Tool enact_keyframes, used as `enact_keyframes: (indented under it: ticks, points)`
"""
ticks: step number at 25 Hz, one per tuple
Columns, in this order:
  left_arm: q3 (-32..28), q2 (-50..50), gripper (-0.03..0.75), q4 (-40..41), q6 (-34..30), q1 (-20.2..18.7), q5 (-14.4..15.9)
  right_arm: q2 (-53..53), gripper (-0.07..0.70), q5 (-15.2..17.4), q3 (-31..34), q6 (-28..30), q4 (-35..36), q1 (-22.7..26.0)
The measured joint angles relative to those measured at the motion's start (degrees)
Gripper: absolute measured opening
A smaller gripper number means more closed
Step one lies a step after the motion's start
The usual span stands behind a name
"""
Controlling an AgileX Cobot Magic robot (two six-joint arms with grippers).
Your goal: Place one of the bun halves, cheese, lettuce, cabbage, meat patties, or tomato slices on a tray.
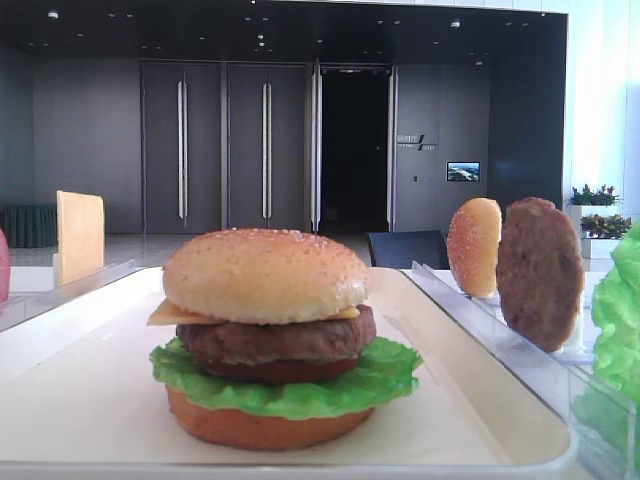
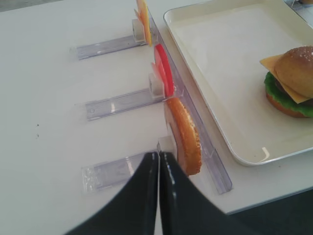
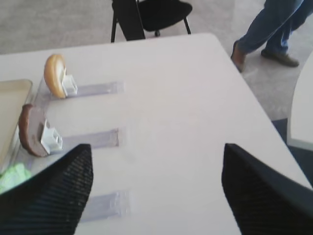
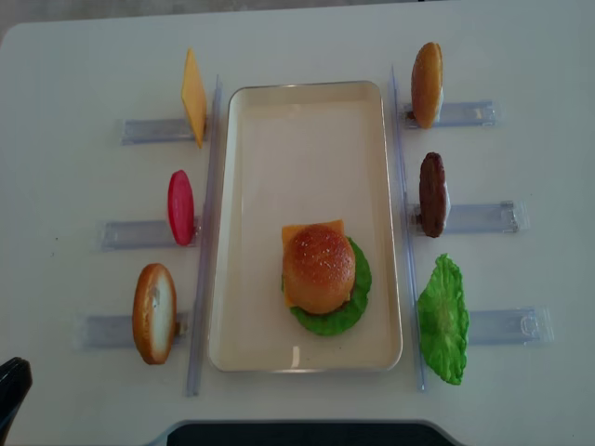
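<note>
Burger's stacked on your tray, spares upright in racks for easy side grabs. L gripper pinched empty, R gripper wide, holding nothing.

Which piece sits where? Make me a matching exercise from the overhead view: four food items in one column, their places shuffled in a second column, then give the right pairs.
Things:
1. cheese slice
2. meat patty
3. lettuce leaf
4. assembled burger

Places (overhead view):
A. on the white tray
B. right of the tray, lower end
C. left of the tray, upper end
D. right of the tray, middle

Pairs: 1-C, 2-D, 3-B, 4-A
</note>
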State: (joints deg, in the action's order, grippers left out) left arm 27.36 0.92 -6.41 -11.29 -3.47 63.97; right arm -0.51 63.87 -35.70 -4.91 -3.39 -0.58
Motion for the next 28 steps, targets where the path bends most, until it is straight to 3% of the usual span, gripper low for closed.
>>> enact_keyframes:
  ticks: [5,28]
  points:
    - [0.0,0.0,-0.001,0.0,0.0,0.0,0.0,0.0,0.521,0.8,6.2,0.4,0.6,0.0]
    - [0.0,0.0,-0.001,0.0,0.0,0.0,0.0,0.0,0.519,1.1,6.6,1.1,0.8,0.0]
